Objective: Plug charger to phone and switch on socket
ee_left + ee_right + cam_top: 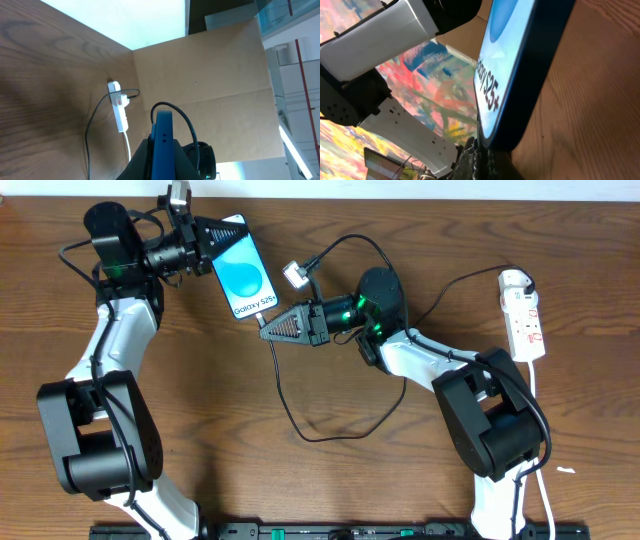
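The phone (240, 270) is pinched at its top end by the left gripper (207, 247), which should hold it steady. At the phone's bottom edge, the right gripper (266, 330) is closed on the charger (279, 390) plug and should push straight in, slowly. The socket (522, 315) sits far from the phone.

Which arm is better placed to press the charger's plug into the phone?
Right. The right fingers are shut on the charger at the phone's bottom edge, so probably only a short push is needed. The left fingers grip the phone's far end, so they are not free.
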{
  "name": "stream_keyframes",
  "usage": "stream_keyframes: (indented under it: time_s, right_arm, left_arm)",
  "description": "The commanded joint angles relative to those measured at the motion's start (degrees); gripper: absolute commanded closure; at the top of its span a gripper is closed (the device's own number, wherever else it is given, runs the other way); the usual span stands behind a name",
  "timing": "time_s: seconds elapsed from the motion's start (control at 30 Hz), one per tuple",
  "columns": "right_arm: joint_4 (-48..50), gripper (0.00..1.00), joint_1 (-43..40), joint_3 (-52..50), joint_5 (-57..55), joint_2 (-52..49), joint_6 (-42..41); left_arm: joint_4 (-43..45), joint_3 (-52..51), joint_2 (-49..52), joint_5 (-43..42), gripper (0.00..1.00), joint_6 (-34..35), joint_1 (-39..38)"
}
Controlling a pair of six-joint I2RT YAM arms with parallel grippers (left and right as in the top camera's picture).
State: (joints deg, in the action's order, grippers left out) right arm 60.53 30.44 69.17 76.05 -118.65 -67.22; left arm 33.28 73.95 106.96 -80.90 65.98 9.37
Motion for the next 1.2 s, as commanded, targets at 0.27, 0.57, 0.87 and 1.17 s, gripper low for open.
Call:
stream_keyframes:
  time_s: [0.27, 0.57, 0.87, 1.17]
  right_arm:
    - [0.1, 0.99, -0.6, 0.2, -0.7, 0.4, -1.0]
    - [0.1, 0.99, -0.8, 0.2, -0.7, 0.4, -1.1]
    - [0.1, 0.99, -0.7, 0.2, -1.0, 0.4, -1.1]
    - [0.1, 0.99, -0.7, 0.2, -1.1, 0.4, -1.6]
  left_arm:
    - [2.1, 0.2, 0.2, -1.8, 0.93, -0.1, 0.3]
    - [2.8, 0.2, 0.2, -2.1, 0.92, -0.1, 0.3]
    - [2.8, 0.2, 0.2, -2.1, 0.92, -0.1, 0.1]
    - [2.8, 0.2, 0.2, -2.0, 0.93, -0.3, -1.0]
